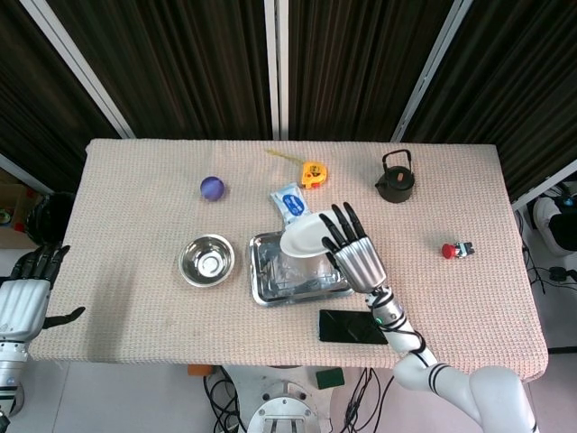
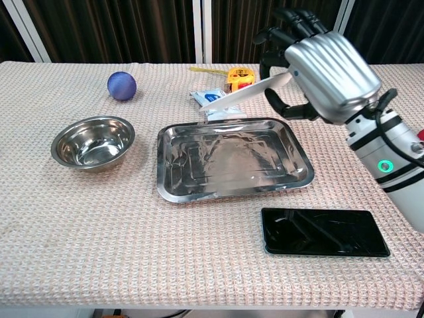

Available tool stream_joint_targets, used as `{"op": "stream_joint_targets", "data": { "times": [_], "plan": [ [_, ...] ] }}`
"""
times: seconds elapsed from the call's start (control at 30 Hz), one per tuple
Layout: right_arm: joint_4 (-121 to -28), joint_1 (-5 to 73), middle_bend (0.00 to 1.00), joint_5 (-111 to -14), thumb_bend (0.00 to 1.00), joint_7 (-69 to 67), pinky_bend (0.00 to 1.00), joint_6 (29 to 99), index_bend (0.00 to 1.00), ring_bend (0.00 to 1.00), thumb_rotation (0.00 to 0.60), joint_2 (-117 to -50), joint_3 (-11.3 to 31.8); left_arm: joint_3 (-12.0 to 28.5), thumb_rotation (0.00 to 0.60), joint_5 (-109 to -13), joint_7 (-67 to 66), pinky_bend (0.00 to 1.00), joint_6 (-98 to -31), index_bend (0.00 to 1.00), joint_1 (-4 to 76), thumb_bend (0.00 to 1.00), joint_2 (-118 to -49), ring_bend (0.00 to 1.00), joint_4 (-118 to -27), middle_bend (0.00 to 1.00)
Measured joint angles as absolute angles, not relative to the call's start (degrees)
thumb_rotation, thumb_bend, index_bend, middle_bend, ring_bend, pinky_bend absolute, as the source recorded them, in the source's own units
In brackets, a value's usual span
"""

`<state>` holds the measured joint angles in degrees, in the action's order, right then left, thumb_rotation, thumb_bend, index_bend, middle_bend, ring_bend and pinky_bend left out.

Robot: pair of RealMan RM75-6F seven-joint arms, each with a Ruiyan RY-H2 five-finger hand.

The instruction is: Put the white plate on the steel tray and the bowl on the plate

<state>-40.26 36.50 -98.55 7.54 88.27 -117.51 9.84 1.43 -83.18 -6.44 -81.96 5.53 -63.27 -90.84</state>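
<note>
My right hand [image 1: 357, 257] [image 2: 324, 66] holds the white plate [image 1: 302, 236] [image 2: 246, 93] by its edge, tilted, in the air above the steel tray [image 1: 270, 281] [image 2: 228, 162]. The plate hangs over the tray's far middle part and does not touch it. The steel bowl [image 1: 206, 260] [image 2: 93, 142] sits empty on the cloth to the left of the tray. My left hand [image 1: 25, 293] hovers off the table's left edge with its fingers apart and nothing in it.
A black phone [image 1: 347, 328] [image 2: 324, 232] lies in front of the tray. Behind the tray are a wipes packet [image 1: 288, 202] [image 2: 213, 101], a yellow tape measure [image 1: 312, 173] [image 2: 240, 78] and a purple ball [image 1: 212, 188] [image 2: 122, 85]. A black teapot [image 1: 396, 179] and a small red toy [image 1: 455, 249] stand at right.
</note>
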Motion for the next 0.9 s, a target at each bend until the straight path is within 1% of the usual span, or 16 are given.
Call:
{"op": "stream_joint_targets", "data": {
  "times": [0.13,0.3,0.57,0.77,0.83,0.9],
  "plan": [
    [-33.7,38.8,0.18,-97.6,0.52,4.5,0.00,85.9,1.00,0.00,0.600,-122.0,9.9,1.5,0.505,-82.9,-6.0,0.11,-81.8,0.04,5.4,0.02,-63.2,0.03,-90.4,0.03],
    [-30.0,39.1,0.18,-97.1,0.53,1.5,0.00,84.8,1.00,0.00,0.600,-125.1,8.1,1.4,0.505,-82.8,-5.8,0.11,-81.6,0.04,5.5,0.03,-63.3,0.03,-90.2,0.03],
    [-31.2,35.5,0.18,-98.2,0.52,2.2,0.00,85.7,1.00,0.00,0.600,-125.6,3.0,1.2,0.502,-83.2,-5.6,0.11,-81.4,0.04,5.6,0.03,-63.5,0.03,-90.0,0.03],
    [-34.8,34.3,0.16,-98.0,0.48,3.7,0.00,84.6,1.00,0.00,0.600,-124.6,1.8,1.1,0.502,-83.4,-5.4,0.11,-81.5,0.04,5.5,0.02,-63.4,0.03,-90.0,0.03],
    [-36.0,34.0,0.15,-97.9,0.47,4.0,0.00,84.2,0.97,0.00,0.600,-124.0,1.5,1.1,0.504,-83.4,-5.4,0.11,-81.6,0.04,5.4,0.02,-63.3,0.03,-90.1,0.03],
    [-37.7,33.8,0.12,-97.8,0.41,4.4,0.00,83.4,0.85,0.00,0.600,-123.2,1.2,1.1,0.501,-83.4,-5.3,0.11,-81.6,0.04,5.4,0.02,-63.2,0.03,-90.1,0.03]
  ]
}}
